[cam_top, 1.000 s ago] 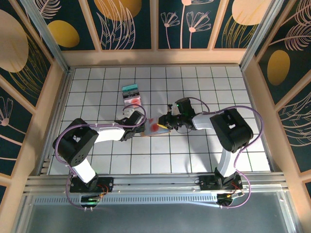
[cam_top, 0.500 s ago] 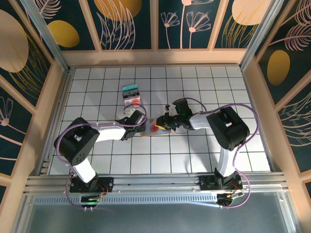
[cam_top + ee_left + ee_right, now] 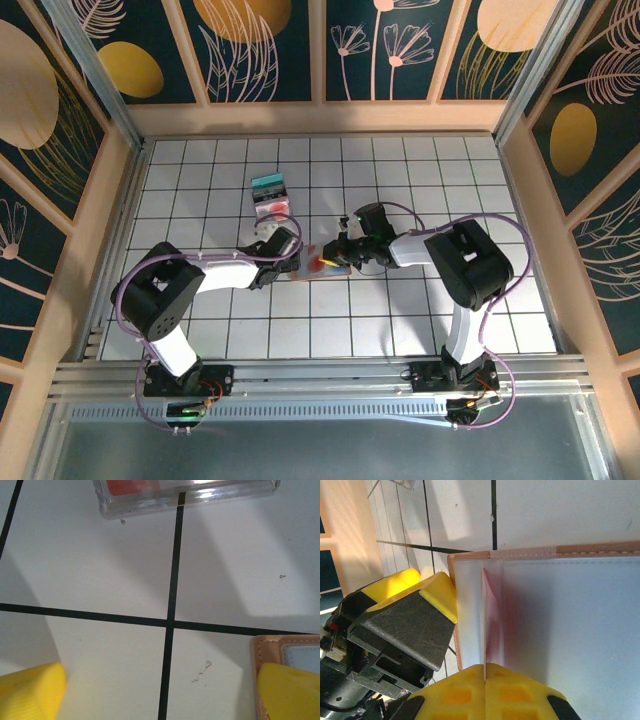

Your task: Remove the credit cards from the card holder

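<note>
Clamped with right gripper (image 3: 485,672) on pink card (image 3: 492,620) in the open card holder (image 3: 570,610) on the worktop (image 3: 100,580). Bracing card holder's far edge with one finger of the spread-open left gripper (image 3: 160,695). Calls for pulling straight back along card's length, toward right arm.

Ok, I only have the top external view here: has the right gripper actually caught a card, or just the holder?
Observer: From the right wrist, the right gripper is shut on the edge of a pink-red card sticking out of a frosted pocket of the card holder.
Operator: And the left?
Observer: From the left wrist, the left gripper is open, one yellow finger over the holder's tan corner.
</note>
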